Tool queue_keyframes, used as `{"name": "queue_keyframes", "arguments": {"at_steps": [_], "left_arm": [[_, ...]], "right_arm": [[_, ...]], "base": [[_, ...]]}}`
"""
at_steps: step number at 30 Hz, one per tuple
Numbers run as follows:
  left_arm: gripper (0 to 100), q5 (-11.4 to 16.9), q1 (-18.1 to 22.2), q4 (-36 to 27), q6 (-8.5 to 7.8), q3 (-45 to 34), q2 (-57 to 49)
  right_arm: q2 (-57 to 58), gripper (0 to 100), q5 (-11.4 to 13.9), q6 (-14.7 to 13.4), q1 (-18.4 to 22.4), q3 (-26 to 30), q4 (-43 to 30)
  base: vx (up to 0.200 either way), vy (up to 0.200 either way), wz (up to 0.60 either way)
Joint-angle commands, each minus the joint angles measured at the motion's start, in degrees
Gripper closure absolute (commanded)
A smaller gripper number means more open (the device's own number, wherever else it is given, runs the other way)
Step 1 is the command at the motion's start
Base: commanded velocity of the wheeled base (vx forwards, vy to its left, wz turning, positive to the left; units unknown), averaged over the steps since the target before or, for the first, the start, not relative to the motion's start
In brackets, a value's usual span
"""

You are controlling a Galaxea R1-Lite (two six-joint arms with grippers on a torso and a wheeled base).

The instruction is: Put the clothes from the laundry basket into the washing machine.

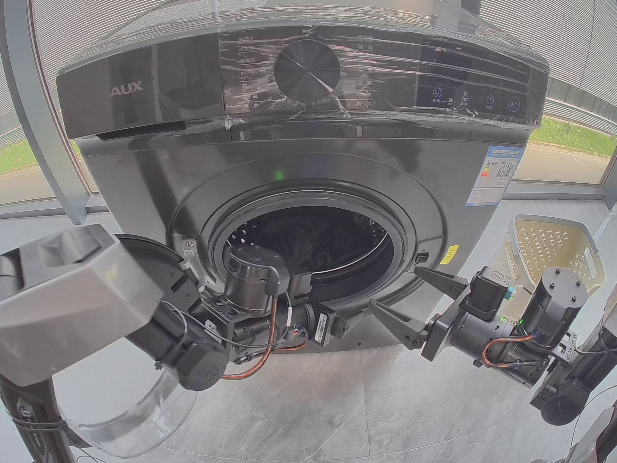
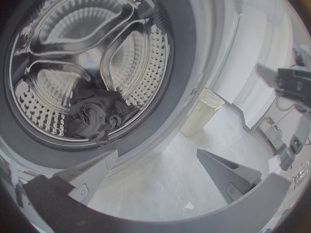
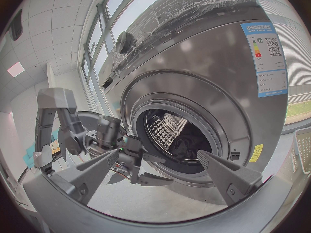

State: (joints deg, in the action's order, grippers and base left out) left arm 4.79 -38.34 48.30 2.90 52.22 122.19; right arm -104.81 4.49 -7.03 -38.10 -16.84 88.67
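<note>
The grey front-loading washing machine (image 1: 308, 162) stands with its round opening uncovered. Dark clothes (image 1: 315, 236) lie bunched at the bottom of the steel drum (image 2: 94, 115), and also show through the opening (image 3: 189, 143). My left gripper (image 2: 156, 152) hangs open just outside the lower rim of the opening (image 1: 357, 321), holding nothing. My right gripper (image 1: 411, 300) is open and empty too, low in front of the machine's right side and pointing toward the opening (image 3: 157, 152). The cream laundry basket (image 1: 553, 245) stands on the floor right of the machine; its visible inner wall is bare.
The machine's door (image 1: 148, 413) is swung wide to the left, its clear glass bowl low beside my left arm. Pale tiled floor (image 1: 360, 406) stretches in front. The basket (image 2: 202, 112) sits close to the machine's right corner. Windows stand behind the machine.
</note>
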Motion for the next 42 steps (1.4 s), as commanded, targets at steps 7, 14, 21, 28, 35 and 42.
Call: {"name": "queue_keyframes", "arguments": {"at_steps": [7,14,21,28,35,42], "left_arm": [[0,-2.51,-5.08,1.53,5.45,-15.57,-31.66],[0,-4.79,-4.99,1.62,8.52,-28.41,-45.81],[0,-10.68,-4.55,3.73,5.36,-35.26,-54.33],[0,-14.37,-1.91,3.12,-0.09,-38.07,-58.47],[0,-17.27,-0.33,3.03,-2.55,-40.36,-61.19],[0,-17.18,3.01,2.94,-2.73,-43.08,-64.53]], "right_arm": [[5.67,0,1.14,-0.09,4.87,0.14,-0.08],[8.84,0,1.14,0.27,6.98,3.3,-0.08],[13.14,0,1.14,0.27,9.79,8.4,-0.08],[15.43,0,0.88,0.53,9.97,12.44,-0.17],[17.54,0,-1.59,0.97,10.23,14.37,-0.61],[21.58,0,-3.7,0.97,10.23,16.84,-1.22]], "base": [[0.0,0.0,0.0],[0.0,0.0,0.0],[-0.029,0.0,0.0],[-0.2,0.0,0.0],[-0.2,0.0,0.0],[-0.2,0.0,0.0]]}}
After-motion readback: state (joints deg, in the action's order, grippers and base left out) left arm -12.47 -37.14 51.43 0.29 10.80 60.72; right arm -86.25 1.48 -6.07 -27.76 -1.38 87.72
